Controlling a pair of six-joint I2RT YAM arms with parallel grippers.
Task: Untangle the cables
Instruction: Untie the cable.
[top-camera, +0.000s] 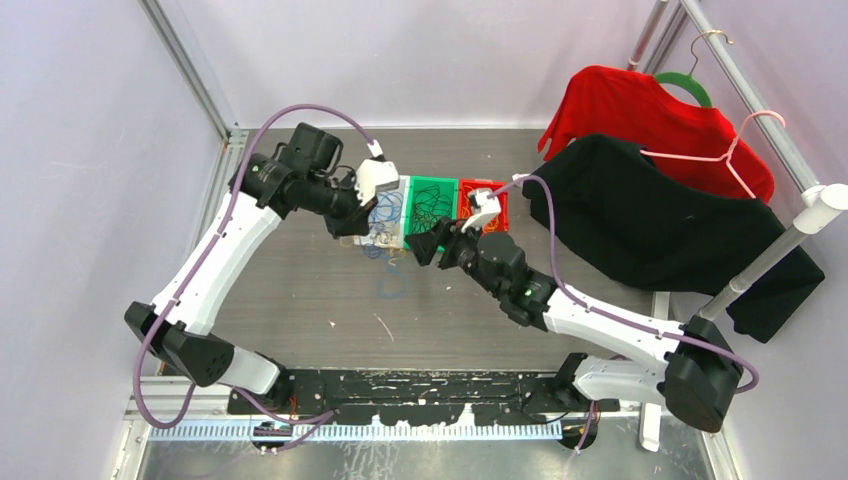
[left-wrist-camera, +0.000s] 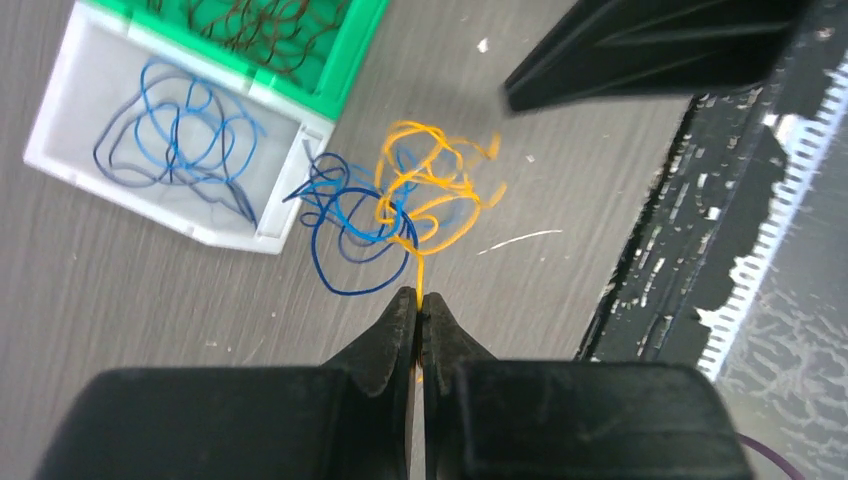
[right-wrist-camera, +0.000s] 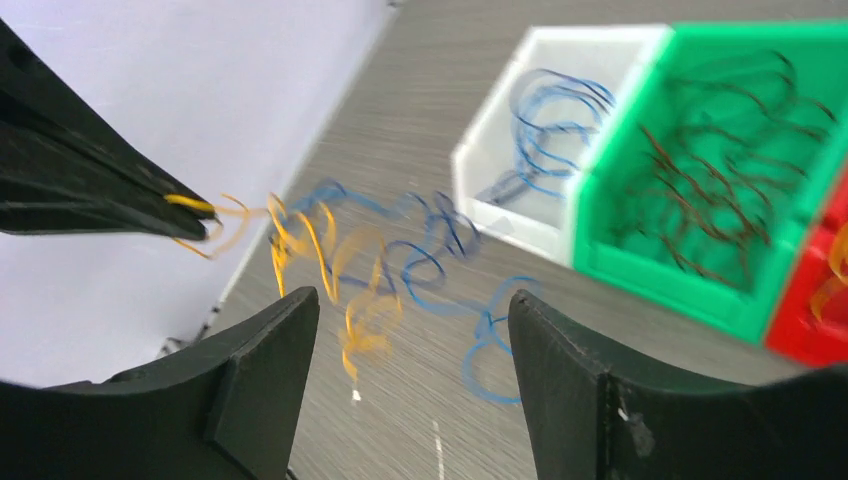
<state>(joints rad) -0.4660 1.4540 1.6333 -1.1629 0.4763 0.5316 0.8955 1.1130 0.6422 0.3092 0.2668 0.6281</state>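
Observation:
A tangle of cables hangs just above the table in front of the bins. My left gripper (left-wrist-camera: 420, 297) is shut on a strand of the orange-yellow cable (left-wrist-camera: 430, 185), which is knotted with blue cables (left-wrist-camera: 340, 215). In the right wrist view the orange-yellow cable (right-wrist-camera: 300, 240) and blue cables (right-wrist-camera: 430, 250) are blurred and stretch away from the left fingers (right-wrist-camera: 100, 190). My right gripper (right-wrist-camera: 410, 310) is open just to the right of the tangle, with nothing between its fingers. From above, both grippers meet at the tangle (top-camera: 380, 240).
A white bin (left-wrist-camera: 70, 110) holds blue cables and a green bin (left-wrist-camera: 340, 85) holds dark ones. A red bin (right-wrist-camera: 800, 330) stands beside the green one. One blue loop (top-camera: 390, 288) hangs from the tangle. A red shirt (top-camera: 640, 105) and a black shirt (top-camera: 650, 220) hang at the right.

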